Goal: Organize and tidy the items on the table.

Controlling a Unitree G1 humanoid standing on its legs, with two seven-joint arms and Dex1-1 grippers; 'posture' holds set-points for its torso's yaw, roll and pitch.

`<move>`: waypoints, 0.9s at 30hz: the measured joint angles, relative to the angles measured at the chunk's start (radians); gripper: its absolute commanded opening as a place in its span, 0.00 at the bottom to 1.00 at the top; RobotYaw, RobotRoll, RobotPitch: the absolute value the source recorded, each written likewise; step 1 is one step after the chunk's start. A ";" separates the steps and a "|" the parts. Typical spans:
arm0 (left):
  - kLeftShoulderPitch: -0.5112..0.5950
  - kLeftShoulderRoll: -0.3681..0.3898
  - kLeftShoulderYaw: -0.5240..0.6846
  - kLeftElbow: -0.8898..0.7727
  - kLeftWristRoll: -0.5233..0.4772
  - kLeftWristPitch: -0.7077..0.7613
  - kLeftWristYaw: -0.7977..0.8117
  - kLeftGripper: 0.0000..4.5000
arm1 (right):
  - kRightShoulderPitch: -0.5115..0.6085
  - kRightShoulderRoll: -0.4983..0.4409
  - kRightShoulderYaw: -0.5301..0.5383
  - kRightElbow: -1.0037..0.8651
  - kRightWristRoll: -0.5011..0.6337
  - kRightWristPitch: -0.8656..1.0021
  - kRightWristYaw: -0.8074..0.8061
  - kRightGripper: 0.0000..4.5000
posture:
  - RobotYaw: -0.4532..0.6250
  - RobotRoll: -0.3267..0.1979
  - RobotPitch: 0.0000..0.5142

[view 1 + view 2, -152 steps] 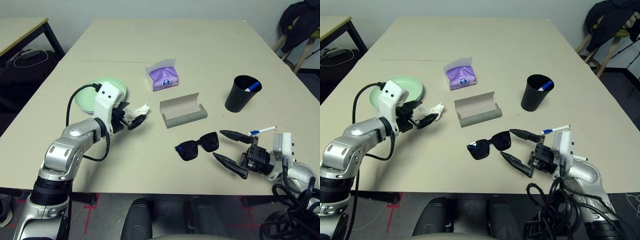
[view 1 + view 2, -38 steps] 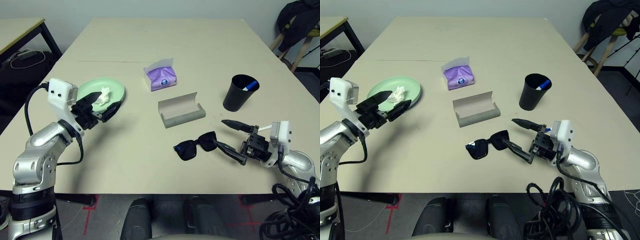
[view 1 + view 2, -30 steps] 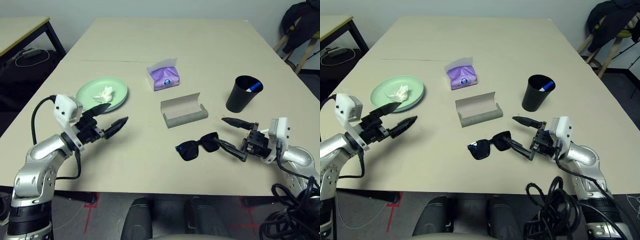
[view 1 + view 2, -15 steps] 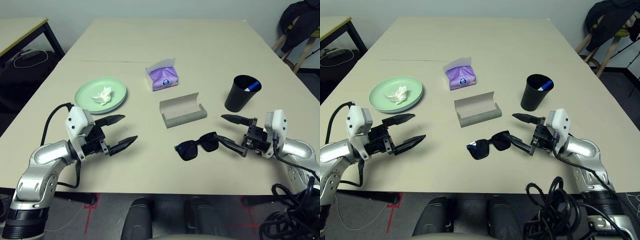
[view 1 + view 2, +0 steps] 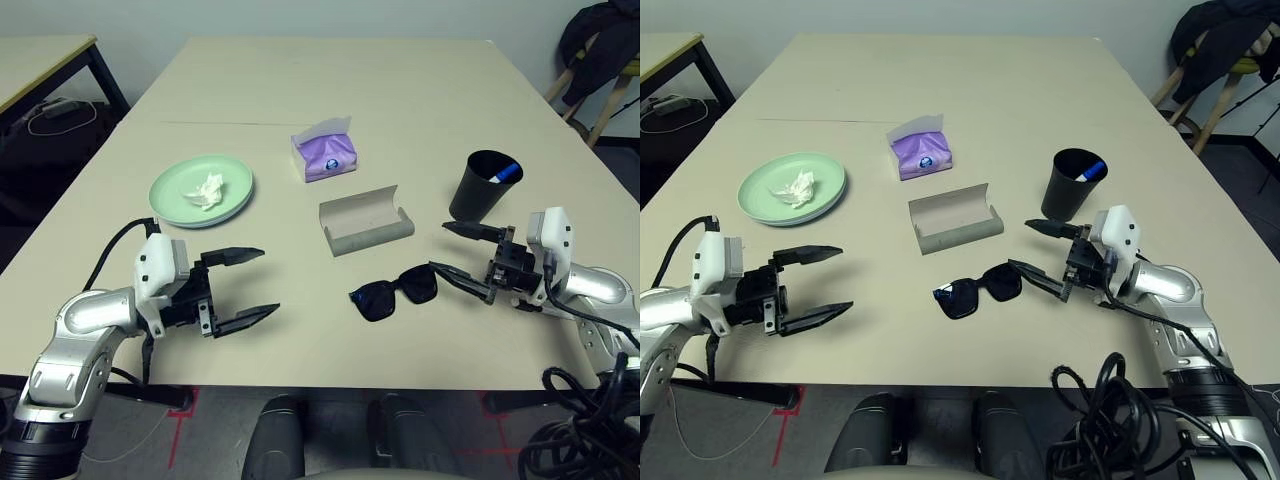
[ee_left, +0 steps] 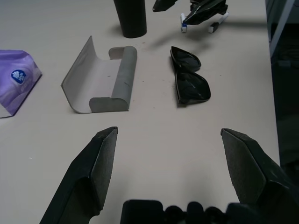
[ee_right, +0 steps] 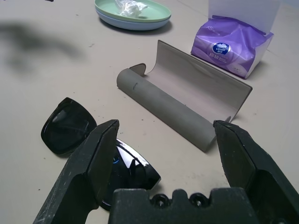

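Note:
A crumpled tissue wad (image 5: 208,190) lies on the mint-green plate (image 5: 172,192), which is stacked on a light-blue plate (image 7: 122,24) at the left. The purple tissue pack (image 5: 323,153) sits mid-table. Nearer me, the grey glasses case (image 5: 366,221) lies open. The black sunglasses (image 5: 393,293) rest folded in front of it. A black cup (image 5: 483,186) holds a blue-capped pen (image 5: 506,174). A white pen (image 6: 218,21) lies under my right gripper. My left gripper (image 5: 268,282) is open and empty near the front edge. My right gripper (image 5: 440,248) is open just right of the sunglasses.
The beige table (image 5: 330,80) has a thin seam (image 5: 220,124) across its far half. A black-legged desk (image 5: 40,55) stands at the far left. A chair with dark clothing (image 5: 600,40) stands at the far right. Black cables (image 5: 590,440) hang by my right arm.
My left gripper has drawn back from the plate to the table's front, leaving the tissue wad on the plate. My right gripper has shifted slightly right and away from me, still beside the sunglasses.

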 measured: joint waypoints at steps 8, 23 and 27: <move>-0.003 -0.001 -0.003 0.015 -0.020 -0.044 -0.055 0.99 | -0.001 -0.019 0.000 0.007 0.000 -0.017 0.037 1.00 | 0.48 0.62 0.17; -0.002 -0.023 -0.025 -0.068 -0.132 0.011 -0.057 0.99 | -0.002 -0.058 -0.004 0.010 0.002 -0.024 0.081 1.00 | 0.48 0.62 0.18; -0.012 -0.042 -0.027 -0.082 -0.140 0.022 -0.027 0.99 | -0.013 -0.069 -0.004 0.010 0.009 -0.019 0.089 1.00 | 0.48 0.62 0.18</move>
